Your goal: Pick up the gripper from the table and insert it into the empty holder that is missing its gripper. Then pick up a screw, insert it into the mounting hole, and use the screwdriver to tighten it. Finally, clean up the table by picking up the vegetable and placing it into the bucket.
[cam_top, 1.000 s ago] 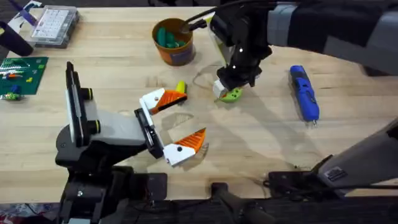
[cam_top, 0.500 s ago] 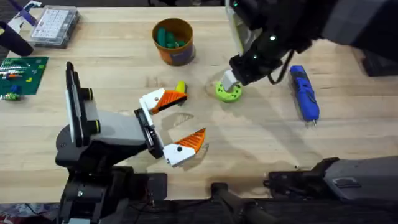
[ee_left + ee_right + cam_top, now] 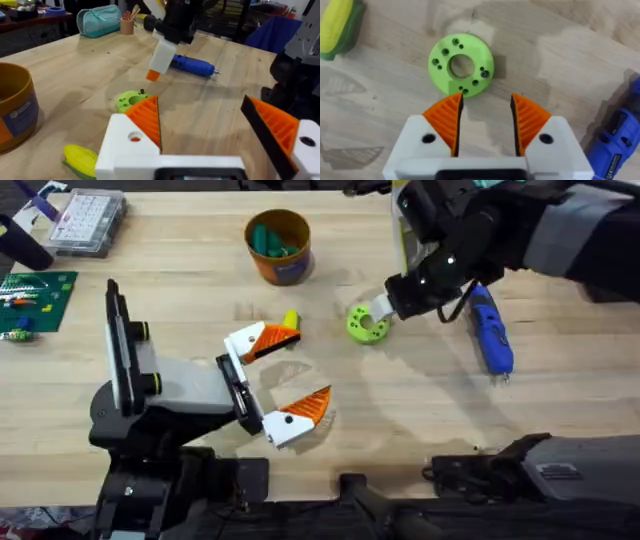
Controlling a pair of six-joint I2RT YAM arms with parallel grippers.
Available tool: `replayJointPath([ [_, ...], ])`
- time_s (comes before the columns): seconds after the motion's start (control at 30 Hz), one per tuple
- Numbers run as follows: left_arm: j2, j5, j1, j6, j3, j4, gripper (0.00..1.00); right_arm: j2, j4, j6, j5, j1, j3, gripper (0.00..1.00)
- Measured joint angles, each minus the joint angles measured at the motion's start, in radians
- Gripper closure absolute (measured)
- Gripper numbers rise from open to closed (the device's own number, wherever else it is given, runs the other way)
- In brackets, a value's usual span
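Note:
My right gripper [image 3: 381, 308] hangs open and holds nothing [image 3: 486, 97], just right of a lime-green holed disc [image 3: 367, 325] [image 3: 461, 65]. The blue screwdriver [image 3: 490, 330] [image 3: 615, 135] lies on the table to its right. The yellow vegetable [image 3: 291, 320] [image 3: 337, 22] with its green end lies left of the disc. My left gripper [image 3: 302, 370] [image 3: 200, 107] is held well above the table, open, and the vegetable [image 3: 80, 159] is just outside one finger. The orange bucket [image 3: 278, 245] [image 3: 15, 110] stands at the back with teal-green pieces inside. The holder, a loose gripper and a loose screw are out of view.
A clear parts box [image 3: 90, 220] and a green circuit board [image 3: 35, 300] sit at the far left. A teal pouch [image 3: 97, 22] lies on the table's far edge. Bare wood stretches across the front right of the table [image 3: 420, 410].
The right gripper was down on the lime-green disc. It has risen and shifted right toward the screwdriver. The disc now lies flat. The left arm has not moved.

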Motion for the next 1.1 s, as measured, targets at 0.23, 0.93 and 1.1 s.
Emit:
replayJointPath([
  [0.23, 0.000, 0.000, 0.000, 0.000, 0.000, 0.000, 0.013, 0.080, 0.050, -0.029, -0.001, -0.002, -0.001, 0.452],
  [0.93, 0.000, -0.003, 0.000, 0.000, 0.000, 0.000, 0.013, 0.166, 0.132, -0.048, -0.001, 0.000, -0.003, 0.786],
  [1.1, 0.000, -0.003, 0.000, 0.000, 0.000, 0.000, 0.013, 0.166, 0.132, -0.048, -0.001, 0.000, -0.003, 0.876],
])
